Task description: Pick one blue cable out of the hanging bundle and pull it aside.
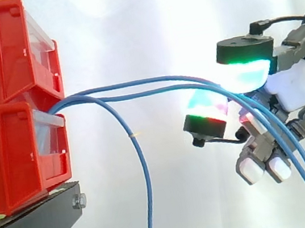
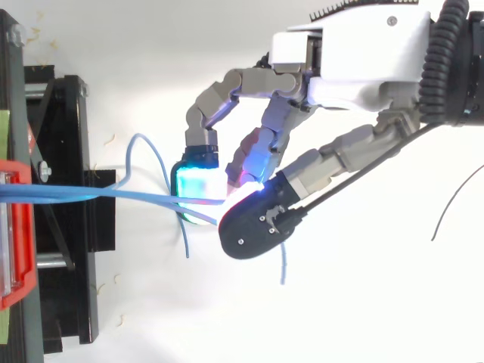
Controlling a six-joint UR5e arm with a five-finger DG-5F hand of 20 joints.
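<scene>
At the right, well out from the red bins point(image 1: 7, 101), the robot hand point(image 1: 300, 83) is curled shut. Its broad pad point(image 1: 244, 74) sits on top and a second glowing pad point(image 1: 206, 109) sits underneath, with blue cable running between them.

The blue cables point(image 1: 136, 82) leave the gap between the stacked red bins and run nearly level away from them, well off the vertical, as far as the robot hand. Past the pinch they drop steeply toward the floor on the side away from the bins.

At least two strands follow this path. I cannot tell whether the pads are clamped on one and only dragging the other, or are holding both.

Closer to the bins, a third blue cable point(image 1: 146, 178) falls from the same gap and hangs free, untouched.

At the left, the bins rest on the black stand point(image 1: 37, 223) before the white curtain point(image 1: 145, 23).

By my reading the task is mostly done: the grasp is made and cable has been drawn aside from the hanging strand. What remains is the separation — the task asks for a single cable, and two appear to have come along. One likely needs shedding, or the pull carried further, before this counts as finished.
</scene>
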